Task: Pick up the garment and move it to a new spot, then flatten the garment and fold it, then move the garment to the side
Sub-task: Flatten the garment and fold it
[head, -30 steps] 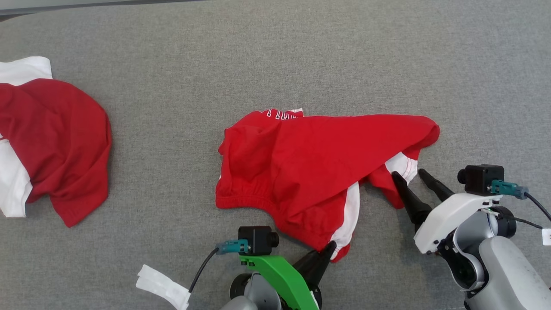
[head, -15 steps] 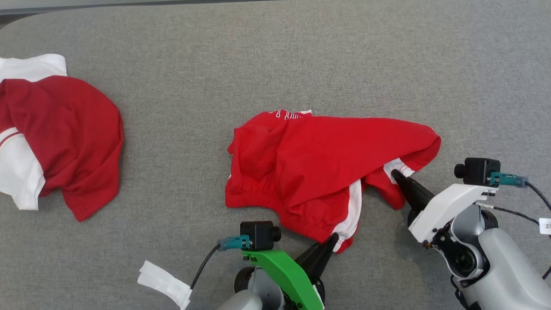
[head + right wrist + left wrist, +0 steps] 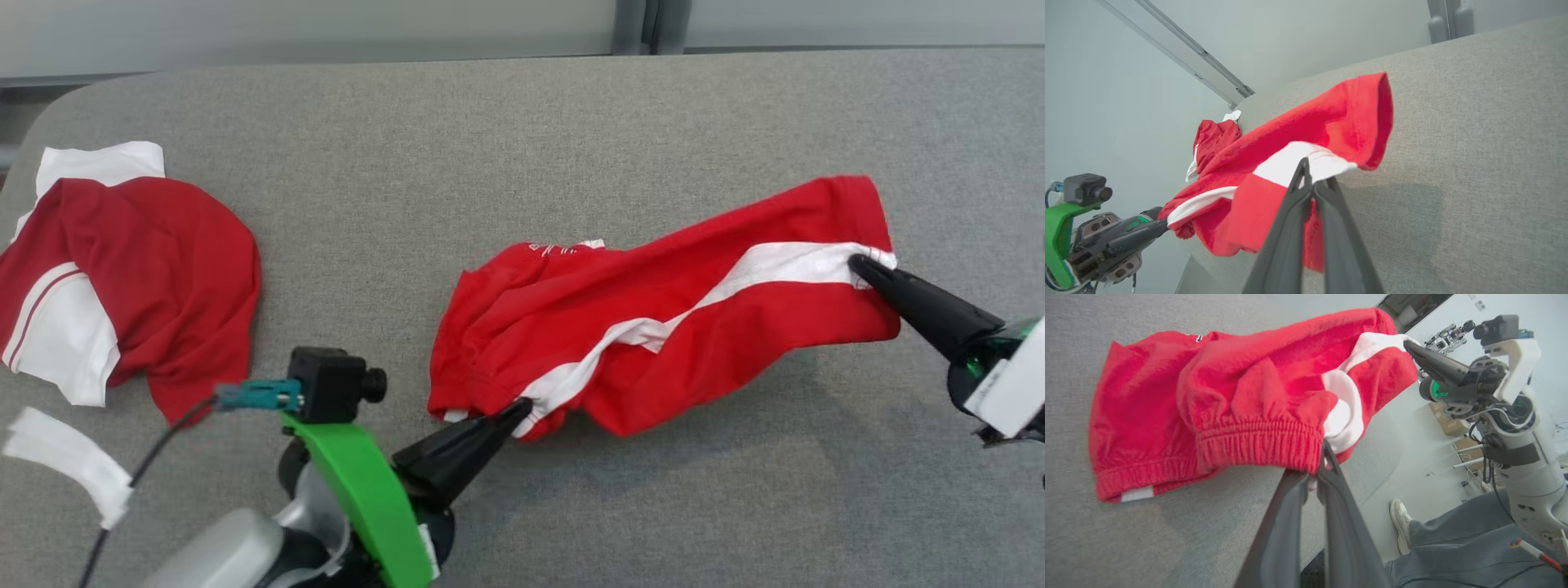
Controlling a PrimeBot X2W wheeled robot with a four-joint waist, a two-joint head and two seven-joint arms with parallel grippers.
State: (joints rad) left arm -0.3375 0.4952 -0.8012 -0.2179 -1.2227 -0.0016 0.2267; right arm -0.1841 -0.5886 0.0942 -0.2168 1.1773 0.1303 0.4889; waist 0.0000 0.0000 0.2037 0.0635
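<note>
- Our left pincer (image 3: 524, 403) is pressed together on the lower left corner of the red shorts (image 3: 694, 343), just where the white side stripe (image 3: 784, 263) meets the elastic waistband (image 3: 1257, 444).
- Our right pincer (image 3: 857, 263) is likewise clamped tight on the shorts, at the hem where the stripe's other end lies.
- Between the two grips we see the shorts drawn out lengthwise. In the head view they run from lower left up to the right, with the stripe along the middle.
- The shorts sit right of centre over the grey counter (image 3: 490, 139). Their right end is held clear of it and throws a shadow on the cloth surface.
- The bunched left part sags low, and we cannot tell whether it touches the counter.
- We make out small white lettering on the far edge of that bunched part.
- Well apart, at the counter's left end, a dark red and white garment (image 3: 155, 261) lies crumpled.
- Near that garment, by our left arm's cable, we see a white strip (image 3: 65, 461).
- In the left wrist view, a person's white shoe (image 3: 1399, 522) and grey trouser legs (image 3: 1453, 555) show on the floor beside the counter.
</note>
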